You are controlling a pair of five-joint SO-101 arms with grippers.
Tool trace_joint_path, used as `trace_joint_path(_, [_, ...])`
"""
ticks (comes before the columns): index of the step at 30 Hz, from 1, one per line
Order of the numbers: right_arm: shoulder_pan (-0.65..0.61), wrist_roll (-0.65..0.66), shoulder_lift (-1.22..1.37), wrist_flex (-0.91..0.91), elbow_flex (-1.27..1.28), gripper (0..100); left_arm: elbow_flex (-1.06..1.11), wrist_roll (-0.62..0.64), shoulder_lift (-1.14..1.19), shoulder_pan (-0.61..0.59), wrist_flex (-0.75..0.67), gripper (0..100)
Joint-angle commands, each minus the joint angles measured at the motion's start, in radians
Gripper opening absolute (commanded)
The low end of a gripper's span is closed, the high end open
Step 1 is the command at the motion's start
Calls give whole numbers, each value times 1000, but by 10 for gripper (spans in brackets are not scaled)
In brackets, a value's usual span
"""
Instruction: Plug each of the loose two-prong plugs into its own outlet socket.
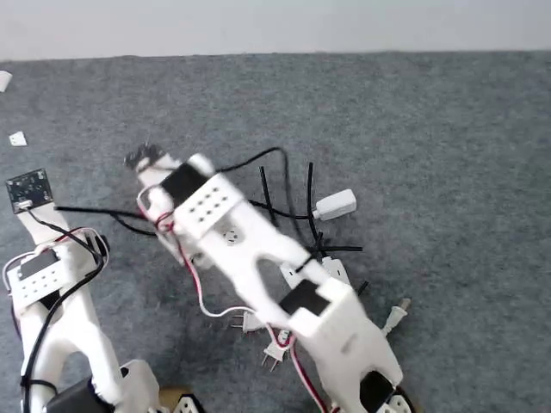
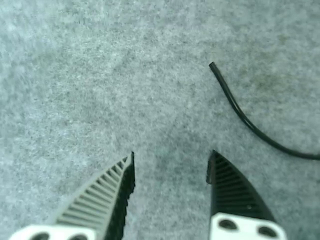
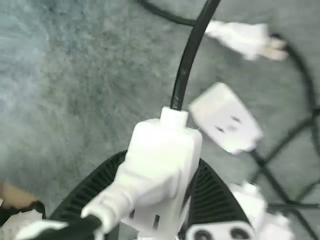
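My right gripper (image 3: 160,167) is shut on a white outlet socket (image 3: 162,160) whose black cord (image 3: 187,55) leads away from it. A white plug body (image 3: 117,197) sits against the socket's near side; I cannot tell whether it is seated. In the high view the right arm (image 1: 258,249) stretches across the carpet toward the back left. Another white socket (image 3: 225,125) and a loose white plug (image 3: 245,37) lie beyond. Loose plugs (image 1: 248,323) (image 1: 274,353) (image 1: 396,314) lie near the arm's base. My left gripper (image 2: 171,157) hangs open over bare carpet.
A black cord end (image 2: 212,65) lies just ahead of the left gripper. A white socket (image 1: 336,205) with tangled black cords (image 1: 297,215) lies at mid table. The grey carpet (image 1: 448,129) is free at the back and right. The left arm (image 1: 39,275) stands at the front left.
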Motion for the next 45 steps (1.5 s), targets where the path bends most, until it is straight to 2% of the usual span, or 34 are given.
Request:
trace_joint_path(1, [56, 58, -200, 48, -28, 9, -45, -2, 0, 2, -25, 222])
trace_joint_path(8, [122, 167, -570, 47, 184, 9, -45, 29, 0, 2, -31, 222])
trace_joint_path(12, [237, 221, -789, 47, 315, 9, -45, 34, 0, 2, -31, 222])
trace_joint_path(18, [575, 296, -1055, 44, 491, 9, -45, 34, 2, 2, -31, 222])
trace_joint_path(23, [943, 423, -1196, 24, 621, 9, -45, 34, 2, 2, -31, 222])
trace_joint_path(29, [1475, 519, -1245, -255, 832, 9, -44, 34, 2, 18, -31, 222])
trace_joint_path(33, [1736, 517, -1245, -533, 999, 9, -44, 34, 2, 18, -31, 222])
trace_joint_path(37, [1882, 517, -1244, -786, 1169, 9, -33, 32, 2, 29, -31, 222])
trace_joint_path(45, [2041, 517, -1181, -1095, 1384, 9, -30, 32, 2, 29, -29, 222])
